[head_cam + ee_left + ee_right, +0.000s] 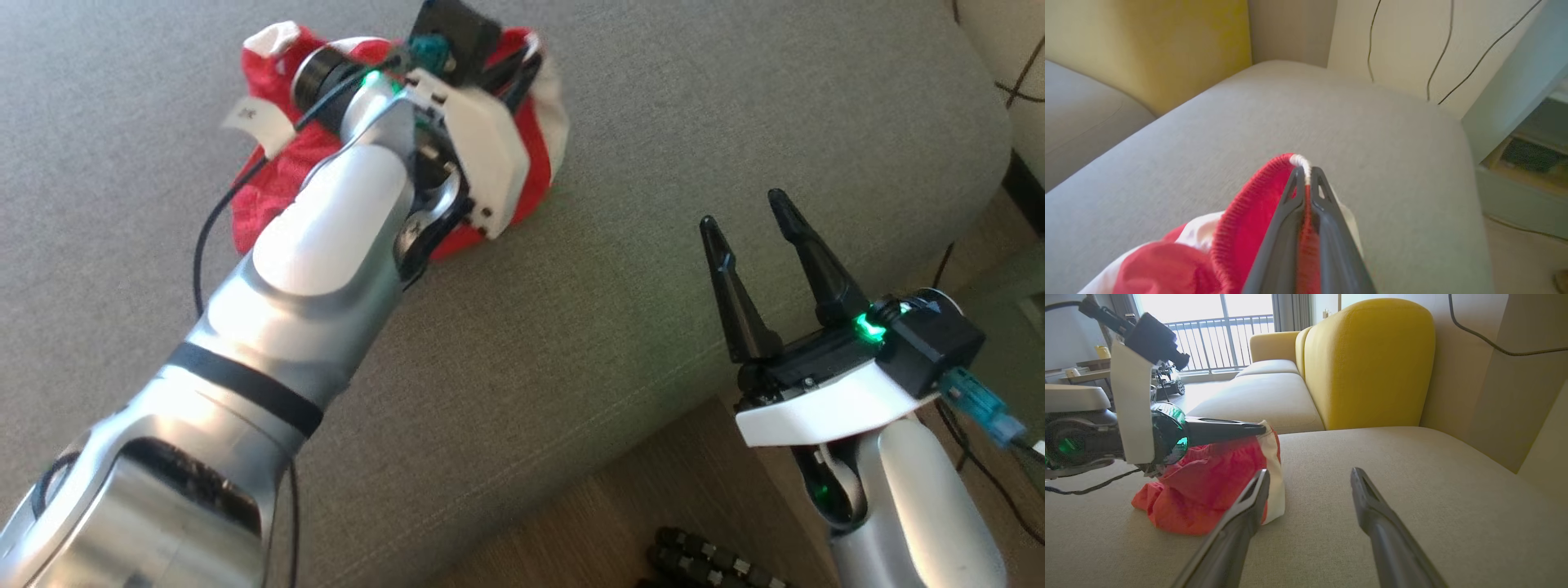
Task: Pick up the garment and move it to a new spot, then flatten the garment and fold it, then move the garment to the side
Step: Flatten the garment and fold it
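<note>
A crumpled red garment (277,175) with white trim lies bunched on the grey sofa cushion (653,122), at the top of the head view. My left gripper (513,80) reaches over it, mostly hidden by its own wrist. In the left wrist view that gripper (1306,173) is shut on the garment's red ribbed edge (1249,220), holding it a little above the cushion. The right wrist view shows the garment (1208,486) hanging from the left gripper (1259,428) in a heap. My right gripper (743,210) stands open near the cushion's front edge, apart from the garment, with nothing between its fingers (1241,514).
A yellow sofa back (1367,363) rises behind the cushion, with a second seat further left. Wood floor (653,506) lies below the cushion's front edge, with a black ribbed object (702,559) on it. A pale side unit (1515,102) and thin cables stand at the right.
</note>
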You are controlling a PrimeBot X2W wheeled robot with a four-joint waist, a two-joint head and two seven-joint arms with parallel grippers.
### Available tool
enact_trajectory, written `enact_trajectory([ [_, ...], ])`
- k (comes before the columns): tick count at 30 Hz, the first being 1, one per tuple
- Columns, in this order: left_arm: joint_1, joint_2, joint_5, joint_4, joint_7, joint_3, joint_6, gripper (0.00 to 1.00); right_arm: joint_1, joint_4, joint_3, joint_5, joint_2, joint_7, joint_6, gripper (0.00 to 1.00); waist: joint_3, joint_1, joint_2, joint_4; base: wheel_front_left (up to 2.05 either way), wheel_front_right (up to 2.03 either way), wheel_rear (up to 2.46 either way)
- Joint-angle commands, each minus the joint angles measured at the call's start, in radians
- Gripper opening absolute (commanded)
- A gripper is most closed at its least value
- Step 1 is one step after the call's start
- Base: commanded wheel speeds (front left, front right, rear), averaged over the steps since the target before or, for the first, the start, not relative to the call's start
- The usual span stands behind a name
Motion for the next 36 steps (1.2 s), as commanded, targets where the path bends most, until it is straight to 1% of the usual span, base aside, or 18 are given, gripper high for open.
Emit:
enact_trajectory([
  [1,-0.084,0.007,-0.036,-0.074,-0.009,0.022,-0.008,0.0,-0.019,-0.031,0.009,0.009,0.001,-0.006,0.0,1.0,-0.015,0.0,0.0,0.002,0.0,0.0,0.0],
  [3,-0.13,0.007,-0.105,-0.148,0.002,0.024,-0.012,0.0,-0.017,-0.032,0.001,0.011,0.001,-0.006,0.0,1.0,-0.041,0.0,0.0,0.01,0.0,0.0,0.0],
  [6,-0.182,0.007,-0.167,-0.228,0.011,0.042,-0.013,0.0,-0.009,-0.026,-0.004,0.01,0.001,-0.006,0.0,1.0,-0.069,0.0,0.0,0.028,0.0,0.0,0.0],
  [8,-0.209,0.017,-0.204,-0.289,0.018,0.052,-0.014,0.0,-0.003,-0.024,-0.008,0.007,0.001,-0.006,0.0,1.0,-0.089,0.0,0.0,0.046,0.0,0.0,0.0],
  [10,-0.223,0.034,-0.245,-0.355,0.02,0.073,-0.014,0.0,0.002,-0.025,-0.011,0.0,0.001,-0.006,0.0,1.0,-0.106,0.0,0.0,0.068,0.0,0.0,0.0],
  [13,-0.197,0.081,-0.295,-0.449,0.031,0.112,-0.012,0.0,0.009,-0.03,-0.017,-0.011,0.001,-0.006,0.0,1.0,-0.13,0.0,0.0,0.106,0.0,0.0,0.0],
  [16,-0.103,0.148,-0.321,-0.532,0.042,0.136,0.019,0.0,0.016,-0.039,-0.023,-0.025,0.001,-0.006,0.0,1.0,-0.138,0.0,0.0,0.155,0.0,0.0,0.0],
  [18,-0.003,0.193,-0.345,-0.586,0.031,0.151,0.038,0.0,0.019,-0.046,-0.022,-0.036,0.001,-0.006,0.0,1.0,-0.135,0.0,0.0,0.186,0.0,0.0,0.0],
  [21,0.175,0.263,-0.377,-0.646,-0.012,0.178,0.075,0.0,0.023,-0.059,-0.028,-0.054,0.001,-0.006,0.0,1.0,-0.116,0.0,0.0,0.234,0.0,0.0,0.0],
  [22,0.175,0.263,-0.377,-0.646,-0.012,0.178,0.075,0.0,0.023,-0.059,-0.028,-0.054,0.001,-0.006,0.0,1.0,-0.116,0.0,0.0,0.234,0.0,0.0,0.0],
  [24,0.289,0.311,-0.383,-0.661,-0.055,0.196,0.101,0.0,0.023,-0.066,-0.029,-0.069,0.001,-0.006,0.0,1.0,-0.101,0.0,0.0,0.263,0.0,0.0,0.0],
  [26,0.389,0.344,-0.395,-0.665,-0.104,0.215,0.114,0.0,0.021,-0.066,-0.026,-0.086,0.001,-0.006,0.0,1.0,-0.091,0.0,0.0,0.288,0.0,0.0,0.0],
  [29,0.495,0.369,-0.402,-0.658,-0.183,0.238,0.12,0.0,0.026,-0.057,-0.027,-0.115,0.001,-0.006,0.0,1.0,-0.083,0.0,0.0,0.329,0.0,0.0,0.0],
  [32,0.572,0.372,-0.416,-0.64,-0.241,0.256,0.118,0.0,0.034,-0.009,-0.052,-0.109,0.001,-0.006,0.0,1.0,-0.082,0.0,0.0,0.355,0.0,0.0,0.0],
  [36,0.634,0.357,-0.43,-0.615,-0.275,0.278,0.11,0.0,0.017,0.076,-0.12,-0.035,0.001,-0.006,0.0,1.0,-0.084,0.0,0.0,0.378,0.0,0.0,0.0],
])
